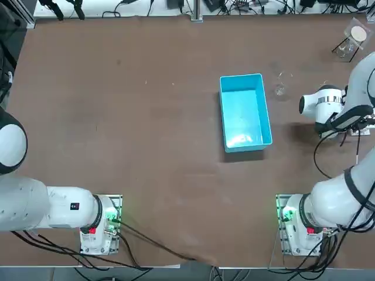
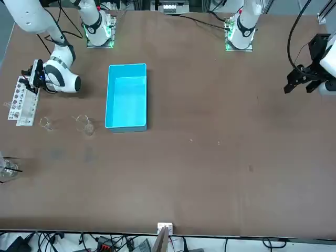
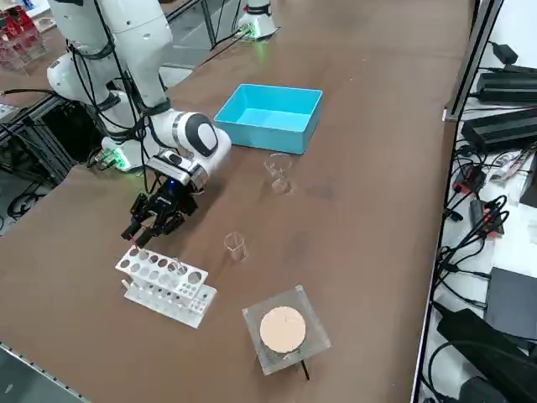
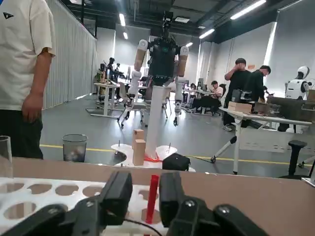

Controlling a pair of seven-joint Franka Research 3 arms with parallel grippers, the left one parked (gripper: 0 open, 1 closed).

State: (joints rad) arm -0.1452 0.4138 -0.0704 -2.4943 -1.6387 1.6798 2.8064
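The right gripper (image 4: 146,189) hung low over the white plastic test-tube rack (image 3: 164,285) near the right edge of the table (image 3: 352,210). Its fingers stood slightly apart on either side of a thin red tube (image 4: 152,196) that was upright in one rack hole. The holes nearby looked empty. A small clear glass beaker (image 3: 235,245) stood just beside the rack. A second clear beaker (image 3: 279,172) stood nearer the open blue rectangular plastic bin (image 3: 268,117), which was empty.

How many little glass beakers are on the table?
2. One beaker stands near the blue bin. The other beaker stands beside the white rack, where the right gripper hovers. None seems hidden.
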